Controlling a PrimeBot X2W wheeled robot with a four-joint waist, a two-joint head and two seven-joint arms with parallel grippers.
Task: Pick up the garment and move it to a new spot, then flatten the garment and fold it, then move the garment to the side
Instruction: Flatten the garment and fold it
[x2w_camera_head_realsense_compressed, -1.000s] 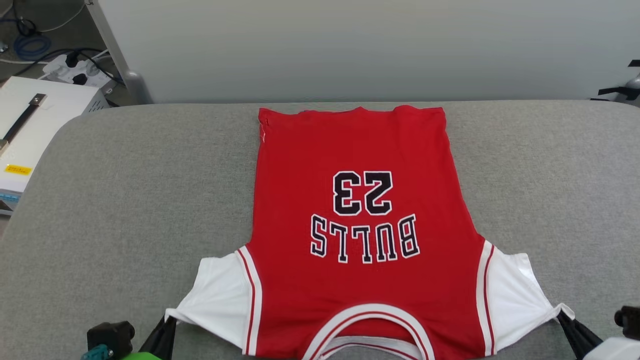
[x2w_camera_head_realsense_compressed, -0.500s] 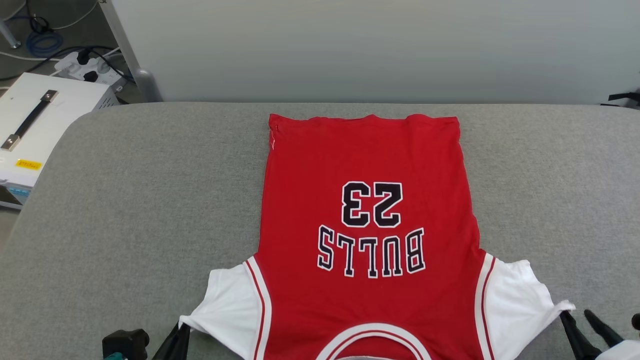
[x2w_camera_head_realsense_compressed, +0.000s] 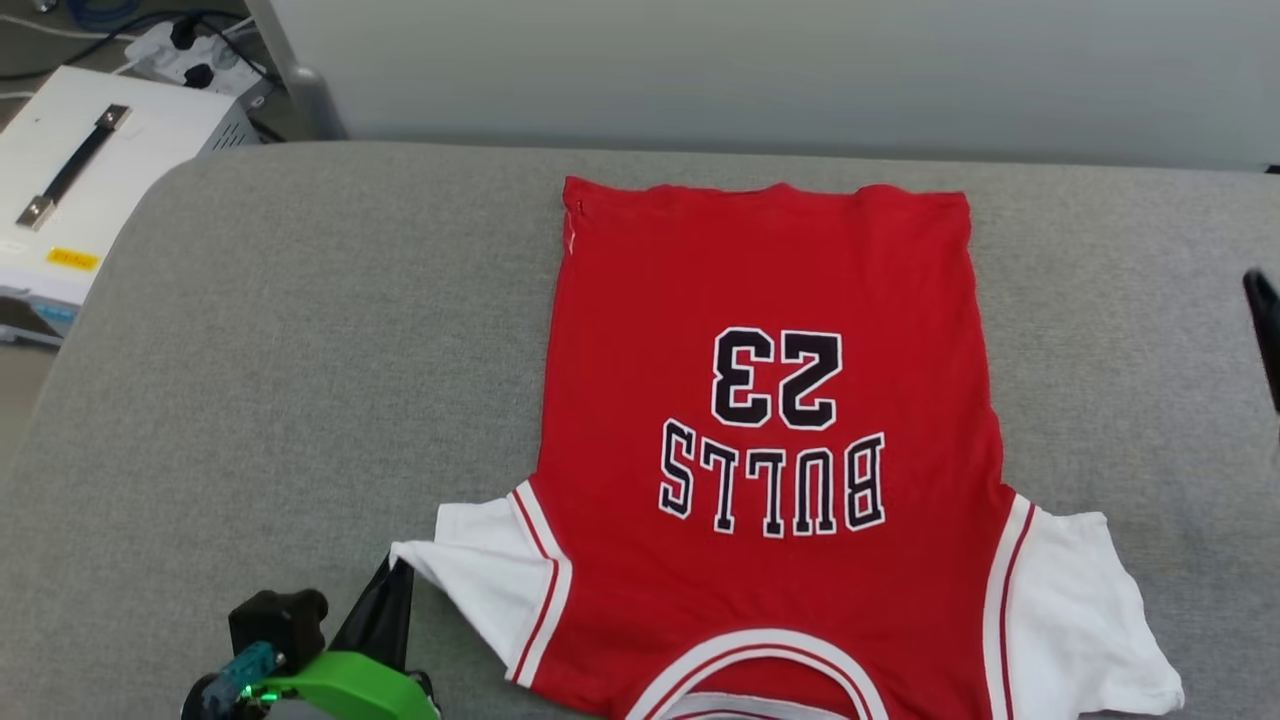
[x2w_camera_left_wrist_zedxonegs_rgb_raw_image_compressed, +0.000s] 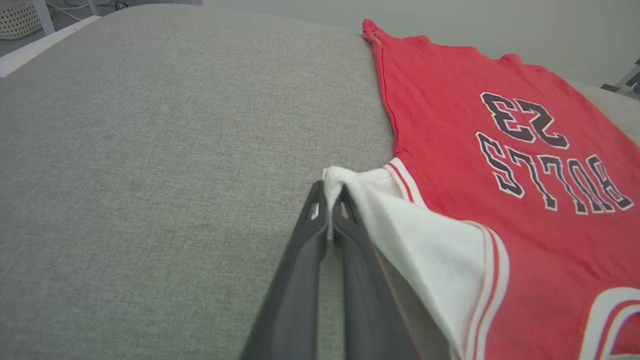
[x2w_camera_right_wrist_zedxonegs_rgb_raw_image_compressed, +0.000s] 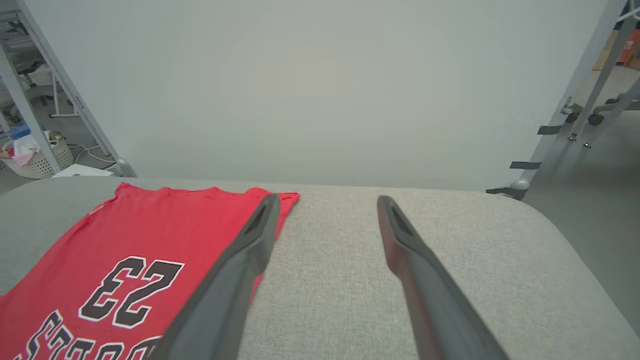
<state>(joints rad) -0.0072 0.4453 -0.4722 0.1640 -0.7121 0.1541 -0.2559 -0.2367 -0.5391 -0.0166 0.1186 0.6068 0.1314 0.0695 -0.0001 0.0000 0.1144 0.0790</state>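
Observation:
The garment (x2w_camera_head_realsense_compressed: 770, 400), a red jersey with white sleeves and black "23", lies spread flat, print up, collar at the near edge. My left gripper (x2w_camera_head_realsense_compressed: 392, 585) is shut on the tip of its left white sleeve (x2w_camera_left_wrist_zedxonegs_rgb_raw_image_compressed: 400, 225), the fingertips (x2w_camera_left_wrist_zedxonegs_rgb_raw_image_compressed: 320, 200) pinching the cloth just above the surface. The right sleeve (x2w_camera_head_realsense_compressed: 1085, 610) lies loose on the table. My right gripper (x2w_camera_right_wrist_zedxonegs_rgb_raw_image_compressed: 325, 200) hovers open with nothing between its fingers, off the garment's (x2w_camera_right_wrist_zedxonegs_rgb_raw_image_compressed: 125, 250) far right corner. One dark finger (x2w_camera_head_realsense_compressed: 1266, 330) of it shows at the right edge of the head view.
The grey padded table (x2w_camera_head_realsense_compressed: 300, 350) has free room left and right of the garment. A white box with a handle (x2w_camera_head_realsense_compressed: 90, 190) and a power strip (x2w_camera_head_realsense_compressed: 195, 60) sit beyond the far left corner. A pale wall panel (x2w_camera_right_wrist_zedxonegs_rgb_raw_image_compressed: 320, 90) backs the table.
My right gripper has opened, let go of the right sleeve and pulled away up the right side. That sleeve now rests on the table. The head camera has shifted.

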